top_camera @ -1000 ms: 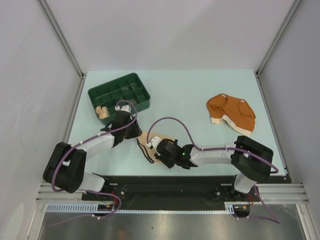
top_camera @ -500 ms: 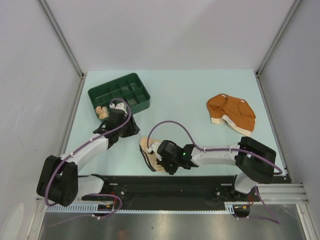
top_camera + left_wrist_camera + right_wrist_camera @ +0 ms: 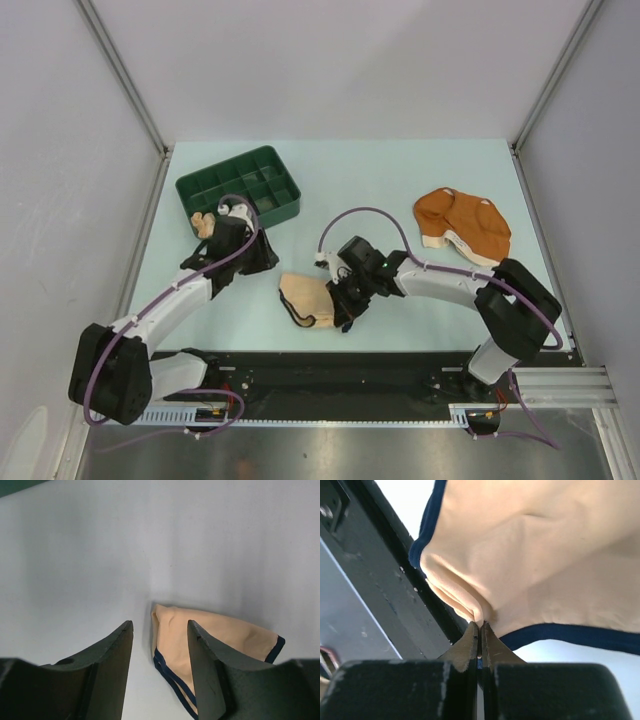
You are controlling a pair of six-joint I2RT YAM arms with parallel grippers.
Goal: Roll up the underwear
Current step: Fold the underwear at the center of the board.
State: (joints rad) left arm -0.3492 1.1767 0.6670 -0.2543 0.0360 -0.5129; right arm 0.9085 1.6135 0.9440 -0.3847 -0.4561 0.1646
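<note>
Now, right pincer (image 3: 480,626) tight on the cream underwear (image 3: 306,295); left pincer (image 3: 160,626) agape nearby.

No legible text or markings anywhere.

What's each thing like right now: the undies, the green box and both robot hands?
Dark-trimmed underwear: folded over, pinched at one fold.
Rust-orange underwear: spread flat, unrolled.
Peach underwear: bunched in a tray corner compartment.
Green tray: upright, other compartments look empty.
Left gripper: jaws open, holding nothing.
Right gripper: jaws shut on the dark-trimmed underwear.
</note>
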